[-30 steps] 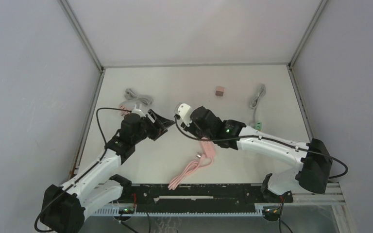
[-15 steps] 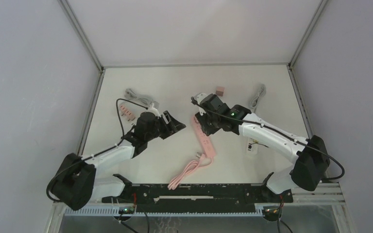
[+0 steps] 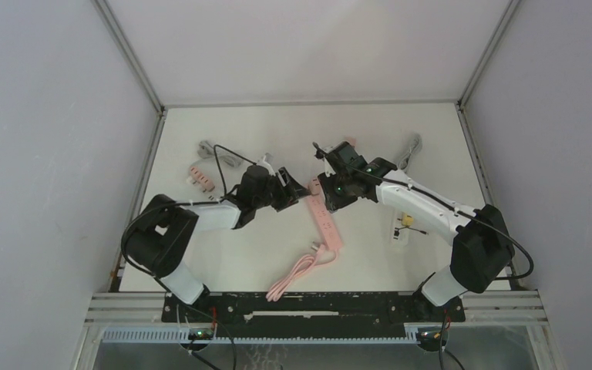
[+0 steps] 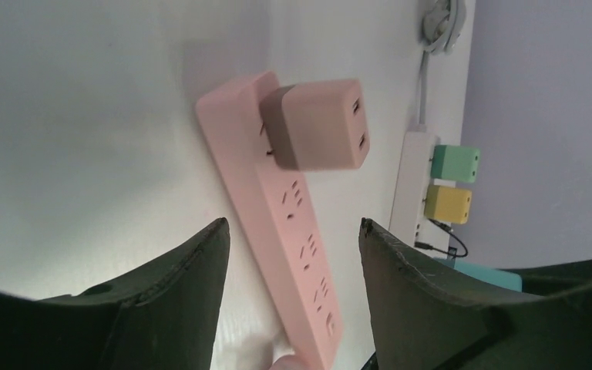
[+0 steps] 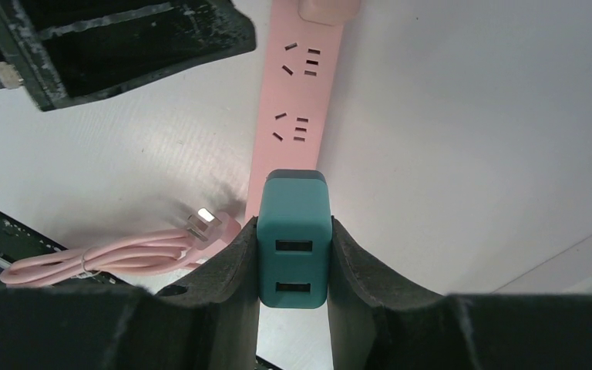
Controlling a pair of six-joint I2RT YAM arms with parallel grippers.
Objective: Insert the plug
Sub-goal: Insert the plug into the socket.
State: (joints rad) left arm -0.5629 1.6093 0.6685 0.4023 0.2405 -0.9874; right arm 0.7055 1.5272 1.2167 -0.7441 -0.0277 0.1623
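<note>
Claws poised beside the pink strip (image 5: 299, 92). The right claw (image 5: 294, 262) is clamped across the sides of the teal plug (image 5: 294, 220), held in line with the strip's length. The plug's prongs are hidden beneath its body, and its height over the strip cannot be told. The left claw (image 4: 293, 225), fingers apart and gripping nothing, stands just left of the strip's far end.

Likely faults:
- The prongs may land off the slots, since their alignment is unseen.
- The strip may skid across the desk (image 3: 277, 247) under the push, as nothing pins it.
- The two claws may collide, both being crowded at the strip.

Surroundings: a dusty-pink adapter (image 4: 316, 123) fills the strip's far socket, and free sockets follow toward its cable end. The coiled cable (image 5: 116, 258) lies off that end. A white strip (image 4: 412, 193) carrying green and yellow adapters lies to the right of the pink strip. Neither appears to obstruct the approach.
</note>
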